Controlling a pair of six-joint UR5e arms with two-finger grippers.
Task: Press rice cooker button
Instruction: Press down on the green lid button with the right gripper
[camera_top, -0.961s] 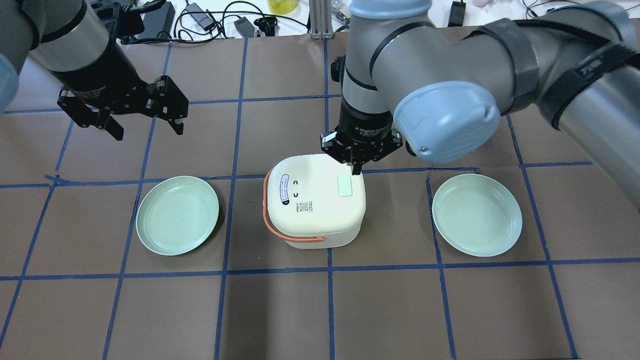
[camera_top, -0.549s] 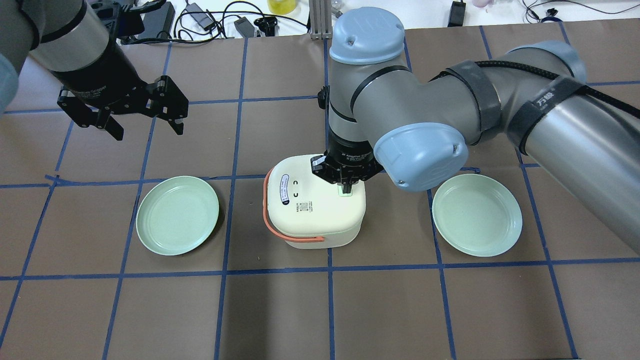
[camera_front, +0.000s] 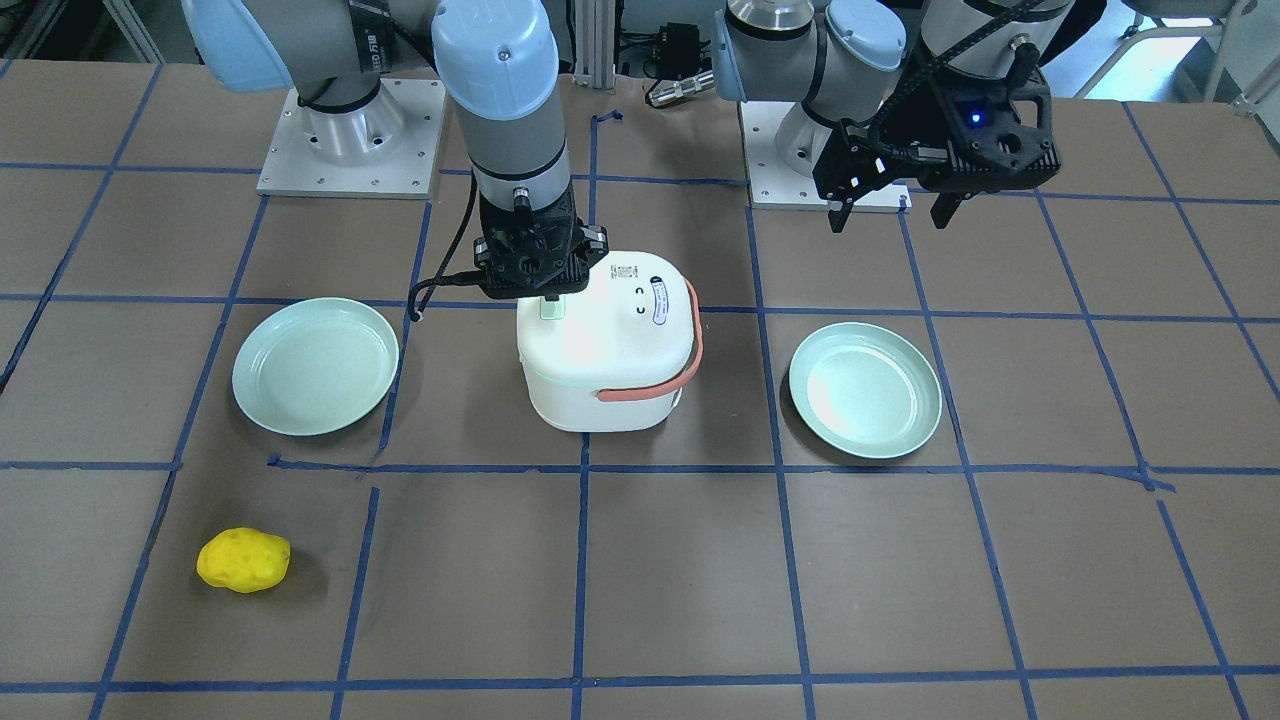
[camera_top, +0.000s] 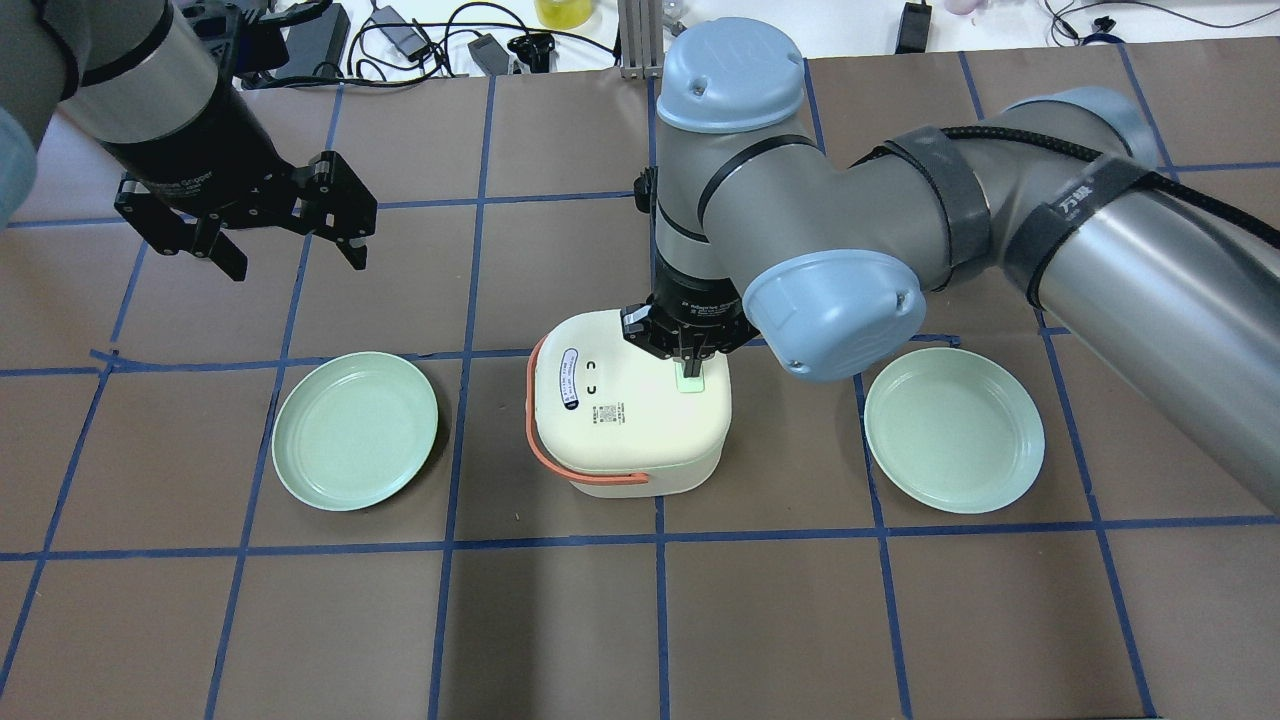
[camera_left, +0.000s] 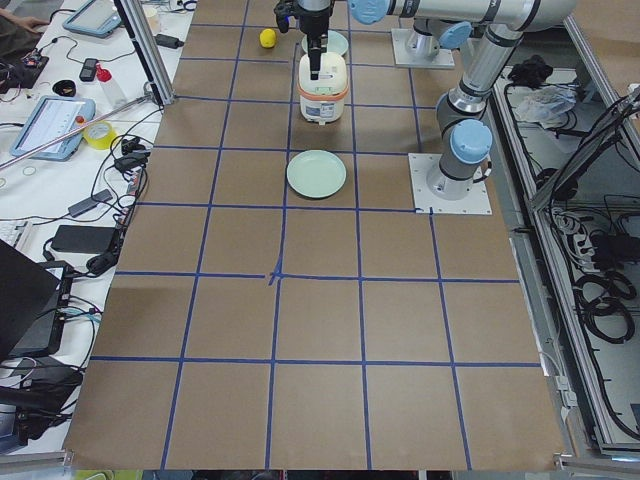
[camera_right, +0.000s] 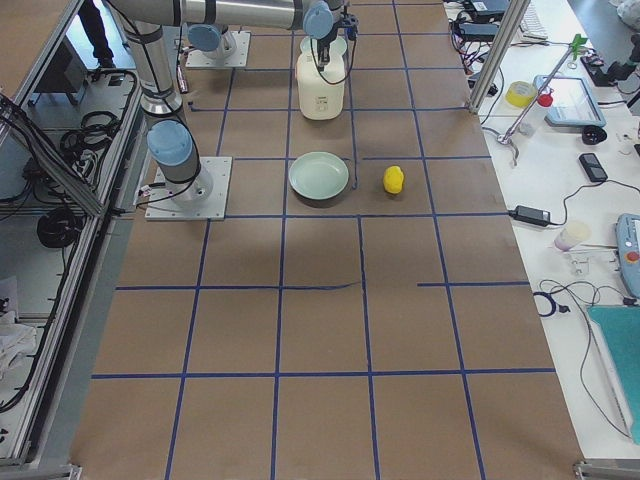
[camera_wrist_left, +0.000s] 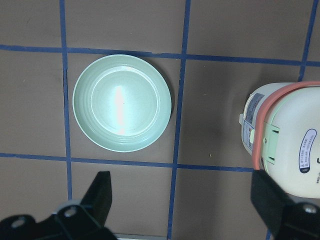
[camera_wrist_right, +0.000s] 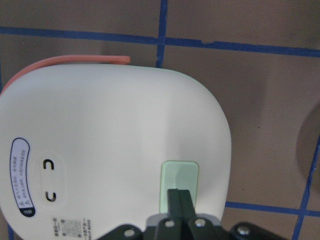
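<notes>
The right gripper has its fingers pressed together, and their tips touch the green button on the rice cooker at the middle of the table. The cooker's lid is down, so its inside is hidden. A left plate and a right plate lie beside it. The left gripper hangs with fingers apart, well away from the cooker. A yellow lump lies far off.

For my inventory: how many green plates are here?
2. The left plate lies on the robot's left of the rice cooker, the right plate on its right. None appears hidden.
</notes>
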